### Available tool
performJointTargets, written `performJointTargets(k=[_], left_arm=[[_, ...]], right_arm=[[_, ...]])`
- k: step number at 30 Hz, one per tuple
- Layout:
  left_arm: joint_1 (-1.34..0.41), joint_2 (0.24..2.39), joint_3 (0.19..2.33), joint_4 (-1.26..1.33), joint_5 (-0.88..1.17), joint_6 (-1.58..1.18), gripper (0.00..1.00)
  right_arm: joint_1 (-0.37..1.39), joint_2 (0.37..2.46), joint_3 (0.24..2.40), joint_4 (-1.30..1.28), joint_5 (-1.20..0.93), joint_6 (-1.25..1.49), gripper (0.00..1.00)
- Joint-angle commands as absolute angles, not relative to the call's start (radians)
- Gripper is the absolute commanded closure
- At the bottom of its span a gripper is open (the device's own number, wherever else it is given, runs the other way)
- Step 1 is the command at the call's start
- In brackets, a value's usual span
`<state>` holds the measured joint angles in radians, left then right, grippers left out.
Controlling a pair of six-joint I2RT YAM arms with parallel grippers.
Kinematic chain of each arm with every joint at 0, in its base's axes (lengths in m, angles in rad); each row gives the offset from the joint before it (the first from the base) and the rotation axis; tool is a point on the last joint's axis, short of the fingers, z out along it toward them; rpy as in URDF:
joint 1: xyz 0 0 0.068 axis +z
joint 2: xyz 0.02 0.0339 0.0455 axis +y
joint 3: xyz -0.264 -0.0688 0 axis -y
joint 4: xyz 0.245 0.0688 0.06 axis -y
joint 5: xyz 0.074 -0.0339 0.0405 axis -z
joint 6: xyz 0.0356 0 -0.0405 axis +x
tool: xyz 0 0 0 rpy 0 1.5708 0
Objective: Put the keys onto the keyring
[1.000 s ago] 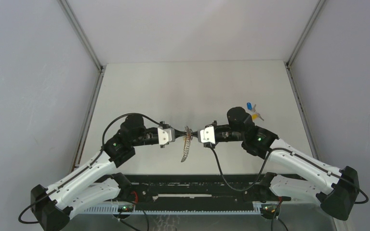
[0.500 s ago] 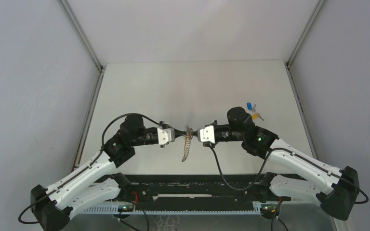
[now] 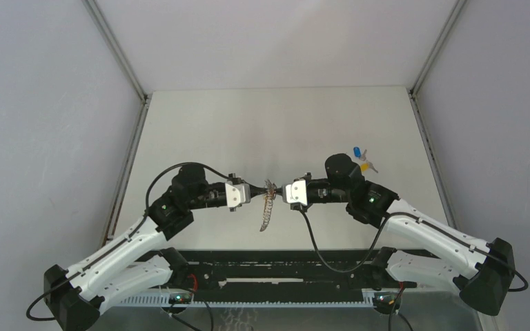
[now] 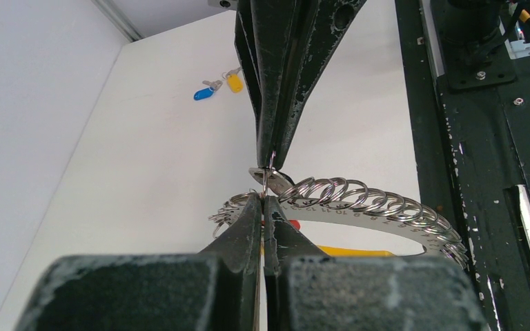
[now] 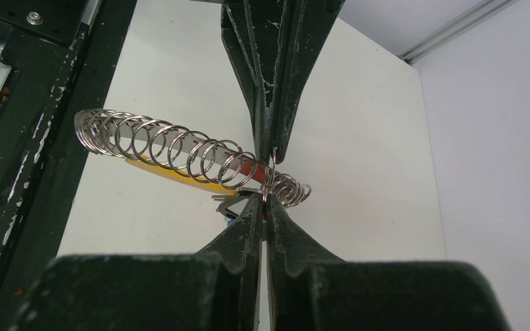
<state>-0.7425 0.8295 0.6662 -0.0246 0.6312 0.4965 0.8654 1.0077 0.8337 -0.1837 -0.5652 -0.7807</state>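
Two keys [image 4: 204,93] lie loose on the tabletop [image 3: 262,124], unthreaded; left fingers [image 3: 254,193] and right fingers [image 3: 283,192], both clenched, pinch the raised keyring [image 3: 267,207], possibly with a third key between.

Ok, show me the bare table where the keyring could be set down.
Free: the far half of the table, up to the back wall, and the left edge outside the left arm. Crowded: centre, where left gripper and right gripper pinch the keyring, and right, around the keys.

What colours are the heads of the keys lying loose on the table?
One blue key head, one yellow key head; clearest in the left wrist view.
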Motion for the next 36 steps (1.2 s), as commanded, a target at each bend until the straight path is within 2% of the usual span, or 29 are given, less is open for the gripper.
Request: performJointTargets(k=[1, 36], left_arm=[[-0.747, 0.799, 0.675, 0.037, 0.627, 0.485, 1.00], [-0.749, 0.820, 0.683, 0.037, 0.659, 0.482, 1.00]], right_arm=[[0.873, 0.985, 0.879, -0.161, -0.543, -0.759, 1.00], [0.877, 0.988, 0.879, -0.140, -0.556, -0.755, 1.00]])
